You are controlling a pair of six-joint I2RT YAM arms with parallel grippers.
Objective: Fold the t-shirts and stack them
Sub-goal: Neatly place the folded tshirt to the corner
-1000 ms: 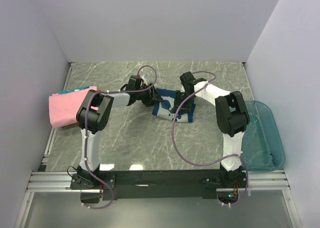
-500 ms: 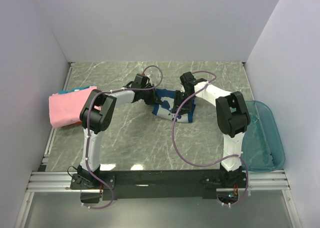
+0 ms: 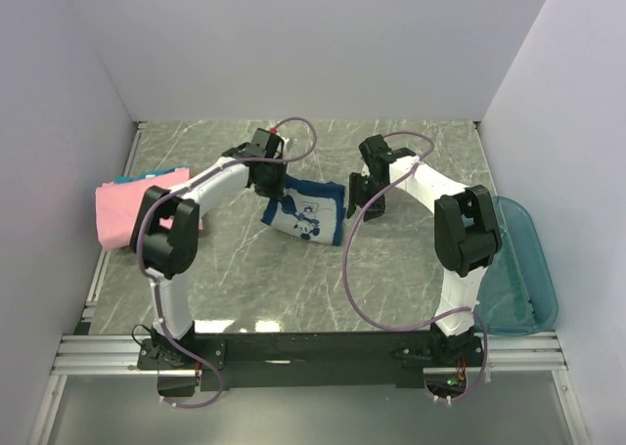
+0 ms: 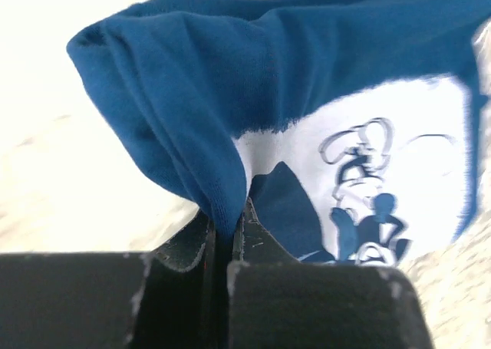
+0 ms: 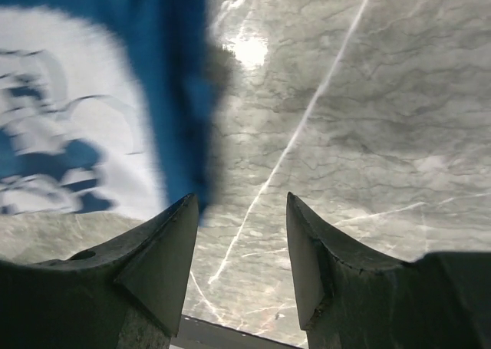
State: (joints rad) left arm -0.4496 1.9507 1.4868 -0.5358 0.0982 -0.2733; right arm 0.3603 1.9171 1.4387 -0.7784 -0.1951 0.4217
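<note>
The left end effector (image 4: pixel 225 228) is clamped on a fold of the navy-blue t-shirt (image 3: pixel 311 218), located mid-table (image 3: pixel 245 279). The right end effector (image 5: pixel 242 211) stands wide, empty, beside the shirt's right edge.

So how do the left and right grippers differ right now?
The left gripper is shut on a fold of the navy t-shirt; the right gripper is open and empty. The left faces cloth, the right mostly bare table. Both are at that shirt.

The navy-blue t-shirt (image 3: pixel 311 213) with a white print is partly spread in the middle, one fold lifted by the left gripper. The pink t-shirt (image 3: pixel 122 215) lies folded at the left.
</note>
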